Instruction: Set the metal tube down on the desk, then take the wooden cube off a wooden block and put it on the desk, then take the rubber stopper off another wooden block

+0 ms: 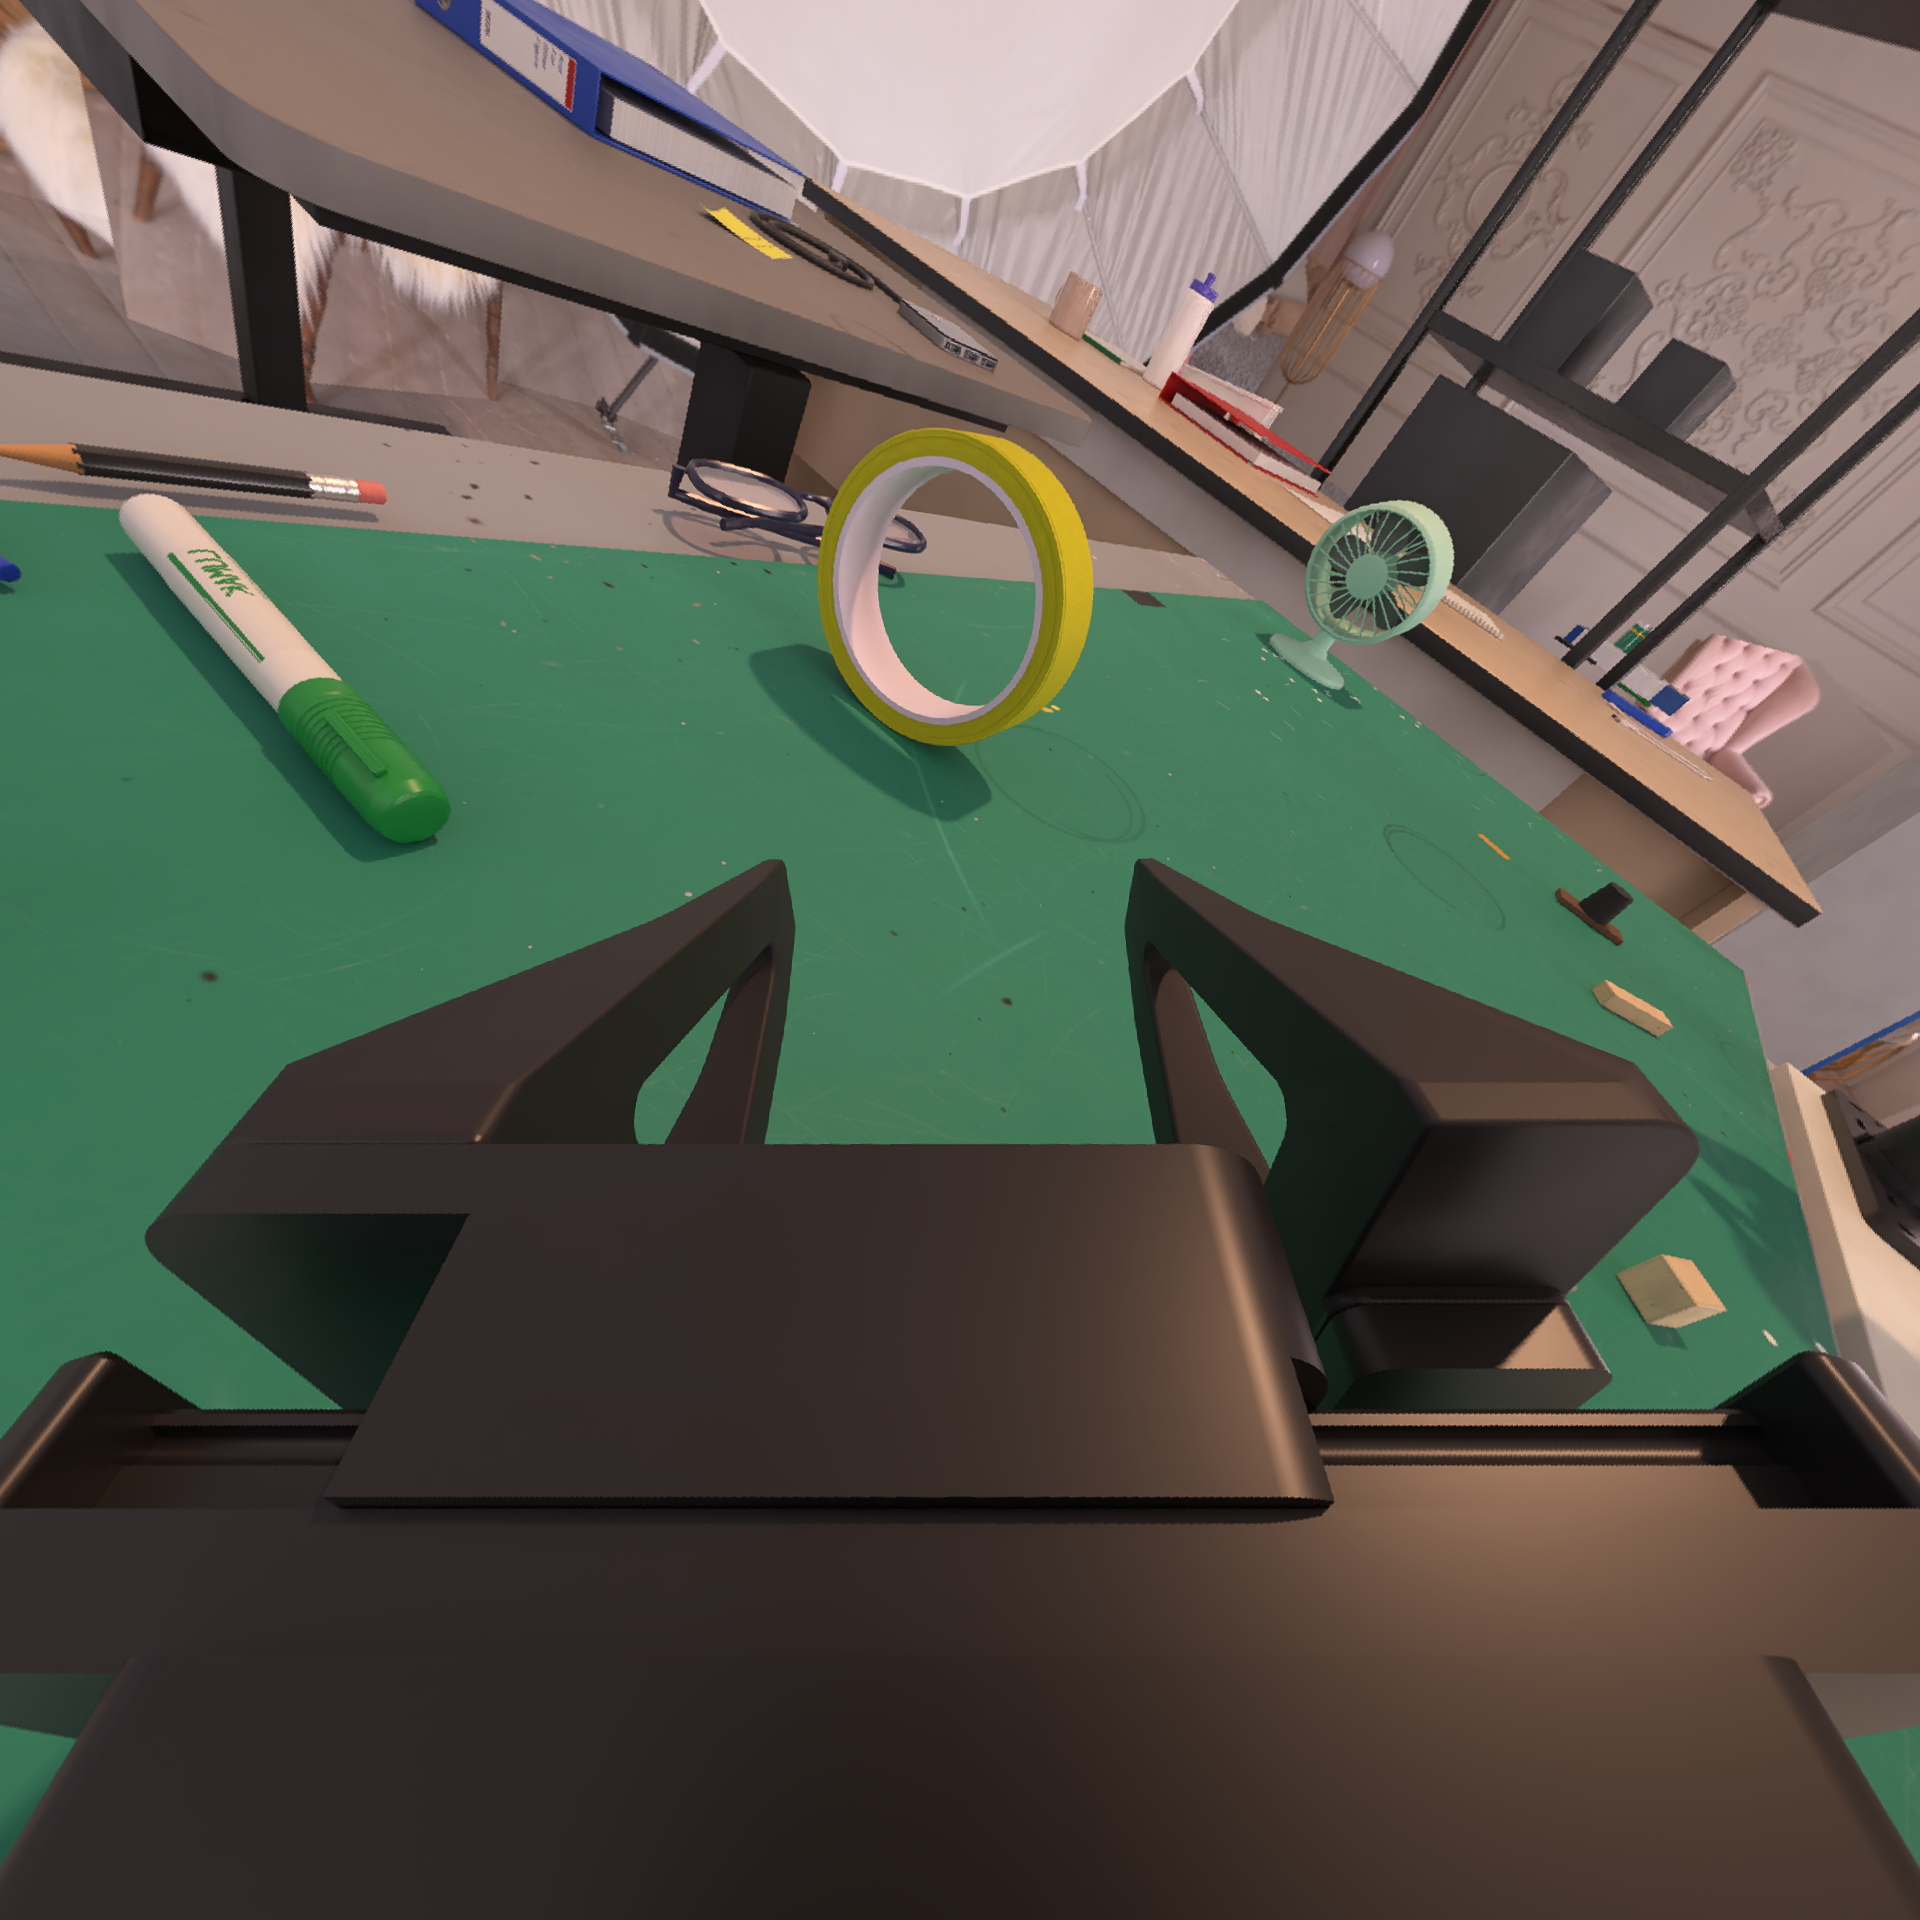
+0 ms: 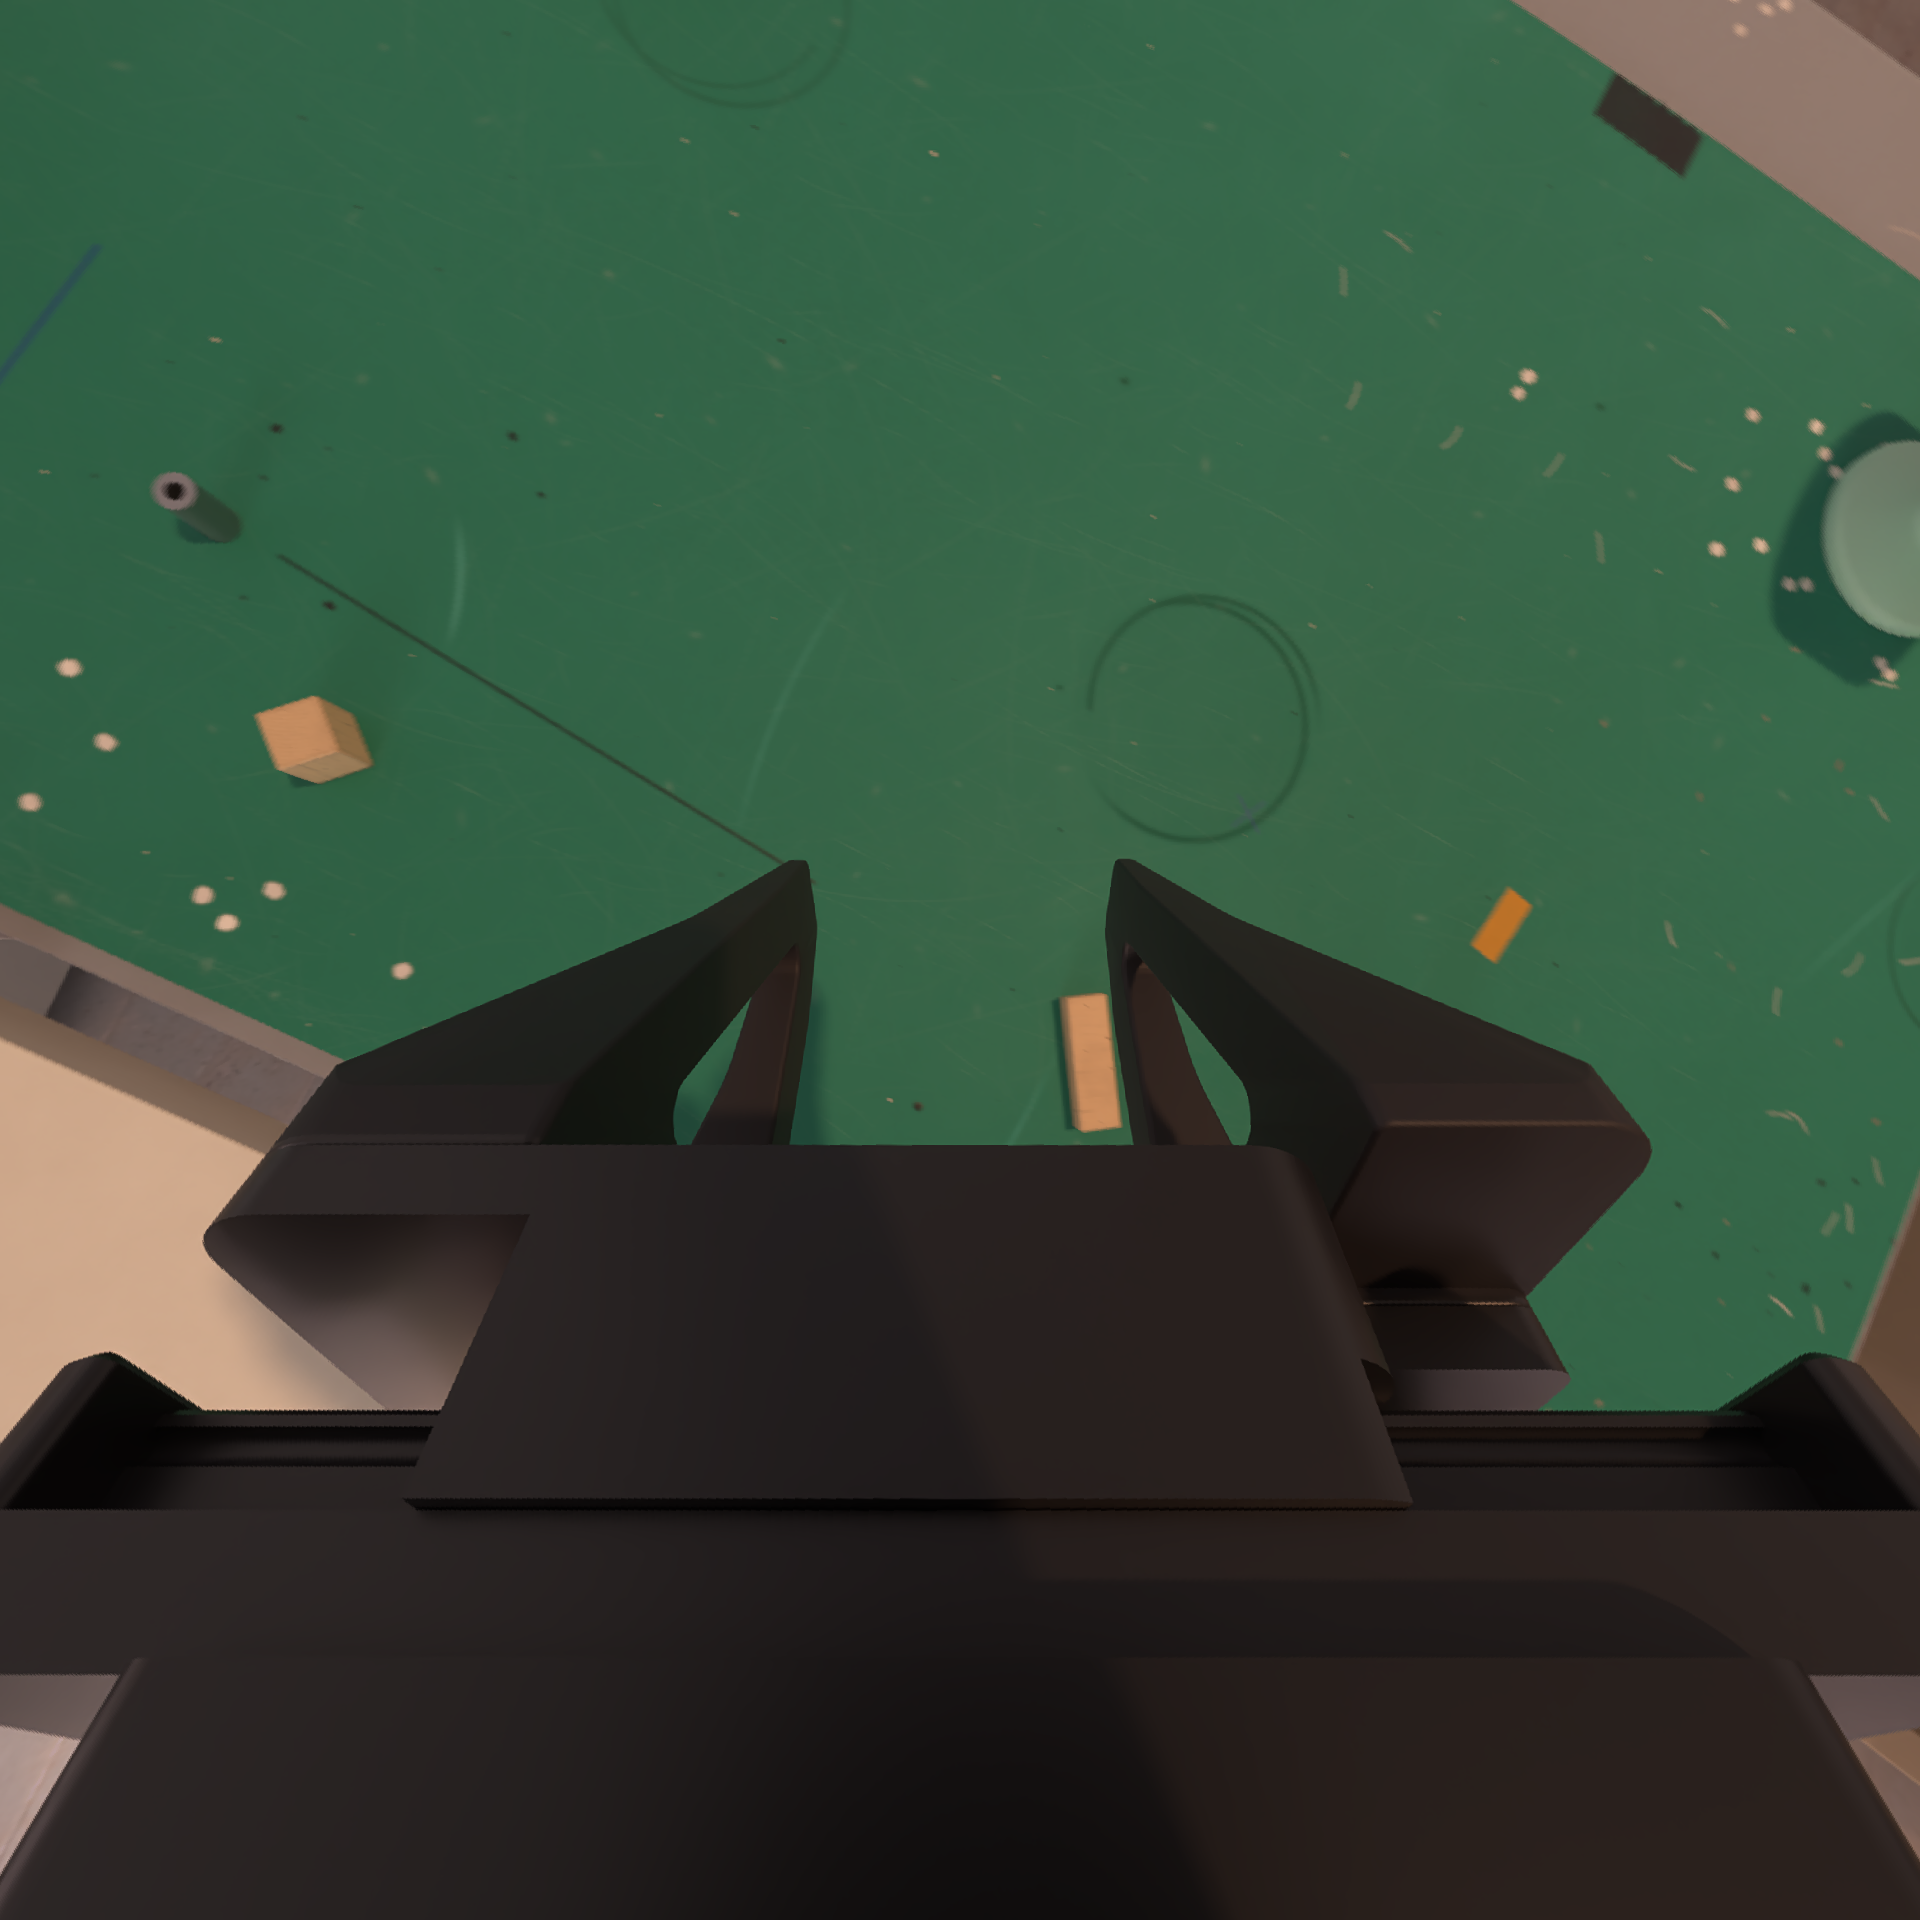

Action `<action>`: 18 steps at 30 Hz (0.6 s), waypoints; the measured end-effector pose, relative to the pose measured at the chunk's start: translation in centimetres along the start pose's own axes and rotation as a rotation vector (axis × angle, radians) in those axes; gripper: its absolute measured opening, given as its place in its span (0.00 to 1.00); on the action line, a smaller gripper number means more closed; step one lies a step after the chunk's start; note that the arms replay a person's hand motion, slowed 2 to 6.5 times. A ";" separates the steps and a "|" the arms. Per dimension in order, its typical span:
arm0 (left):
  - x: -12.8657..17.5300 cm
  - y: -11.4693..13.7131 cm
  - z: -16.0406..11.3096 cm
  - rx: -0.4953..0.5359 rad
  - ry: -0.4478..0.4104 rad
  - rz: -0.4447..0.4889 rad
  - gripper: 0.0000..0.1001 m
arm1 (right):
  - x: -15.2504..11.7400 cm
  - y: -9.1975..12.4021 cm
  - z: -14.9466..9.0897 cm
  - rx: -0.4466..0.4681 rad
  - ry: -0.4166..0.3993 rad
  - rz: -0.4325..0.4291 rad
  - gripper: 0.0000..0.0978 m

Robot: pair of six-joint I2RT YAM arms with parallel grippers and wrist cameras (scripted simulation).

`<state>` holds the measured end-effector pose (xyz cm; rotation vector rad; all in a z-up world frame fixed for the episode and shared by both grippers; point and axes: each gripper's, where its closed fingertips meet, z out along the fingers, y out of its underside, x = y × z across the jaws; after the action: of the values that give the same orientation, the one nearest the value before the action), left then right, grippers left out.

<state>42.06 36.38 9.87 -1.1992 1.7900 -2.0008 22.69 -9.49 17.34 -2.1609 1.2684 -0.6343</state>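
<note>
In the right wrist view, my right gripper (image 2: 961, 878) is open and empty above the green mat (image 2: 935, 416). A flat wooden block (image 2: 1089, 1060) lies on the mat below it, close to the right finger. The wooden cube (image 2: 312, 738) sits on the mat at the left. The grey metal tube (image 2: 192, 509) rests on the mat beyond the cube. In the left wrist view, my left gripper (image 1: 961, 878) is open and empty, low over the mat. At the far right are the black rubber stopper (image 1: 1608, 900) on a thin brown block (image 1: 1588, 920), a flat wooden block (image 1: 1631, 1008) and the cube (image 1: 1671, 1288).
A yellow tape roll (image 1: 956, 587) stands on edge ahead of the left gripper. A green marker (image 1: 281, 665), a pencil (image 1: 197, 473) and glasses (image 1: 748, 499) lie to the left and behind. A mint desk fan (image 1: 1366, 582) stands at the right; its base (image 2: 1870, 551) shows in the right wrist view.
</note>
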 end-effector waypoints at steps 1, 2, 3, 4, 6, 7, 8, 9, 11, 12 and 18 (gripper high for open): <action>0.0 0.0 0.0 0.000 0.000 -0.001 0.55 | 0.6 0.1 -0.2 -0.005 0.012 0.004 0.49; 0.0 0.0 0.0 -0.001 0.000 -0.001 0.55 | 1.1 0.2 -0.3 -0.010 0.022 0.008 0.49; 0.0 0.1 0.0 -0.001 0.000 -0.002 0.55 | 1.6 0.3 -0.4 -0.014 0.031 0.012 0.49; 0.0 0.1 0.0 -0.002 0.000 -0.003 0.55 | 2.1 0.4 -0.5 -0.016 0.038 0.017 0.49; 0.0 0.1 0.0 -0.002 0.000 -0.005 0.55 | 2.8 0.4 -0.6 -0.017 0.047 0.027 0.49; 0.0 0.1 0.0 -0.003 0.000 -0.006 0.55 | 3.1 0.5 -0.5 -0.018 0.050 0.032 0.49; 0.0 0.1 0.0 -0.003 0.000 -0.006 0.55 | 3.3 0.6 -0.5 -0.020 0.053 0.036 0.49; 0.0 0.1 0.0 -0.003 0.000 -0.006 0.55 | 3.6 0.7 -0.5 -0.023 0.055 0.038 0.49; 0.0 0.1 0.0 -0.002 0.000 -0.005 0.54 | 3.9 0.9 -0.3 -0.029 0.059 0.044 0.49; 0.0 0.1 0.0 -0.002 0.000 -0.004 0.54 | 4.1 1.1 -0.2 -0.032 0.060 0.046 0.49; 0.0 0.0 0.0 -0.001 0.000 -0.003 0.54 | 4.7 1.6 0.4 -0.040 0.061 0.063 0.47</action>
<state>42.06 36.38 9.82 -1.2034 1.7907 -2.0017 23.99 -14.24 16.55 -2.1388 1.3868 -0.6593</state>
